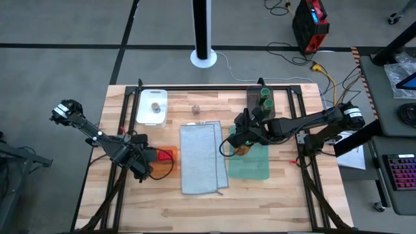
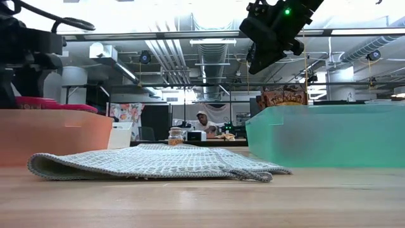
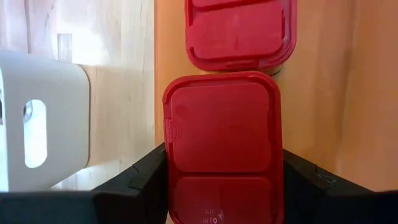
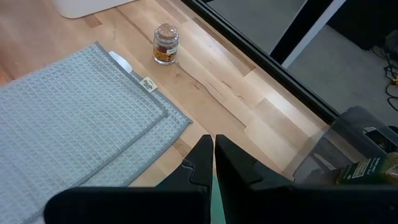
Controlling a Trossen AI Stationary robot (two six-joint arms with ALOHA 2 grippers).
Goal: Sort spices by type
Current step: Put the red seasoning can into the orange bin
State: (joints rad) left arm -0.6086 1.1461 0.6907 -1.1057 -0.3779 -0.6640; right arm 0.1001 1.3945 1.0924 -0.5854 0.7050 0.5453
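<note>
Your left gripper [image 3: 222,186] is grasping a red boxy container [image 3: 222,127] about half open, its fingers [image 3: 140,180] pressing both long sides over the orange bin [image 3: 329,93]. The container's long axis is running straight ahead from the gripper, its front end nearly touching the second red container [image 3: 239,31]. Your right gripper [image 4: 214,155] is hanging clenched and empty over the green bin's [image 1: 250,166] edge.

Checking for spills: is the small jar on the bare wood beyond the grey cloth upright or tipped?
Upright. The jar stands on its base with its lid on top, alone on the table beside the grey cloth.
</note>
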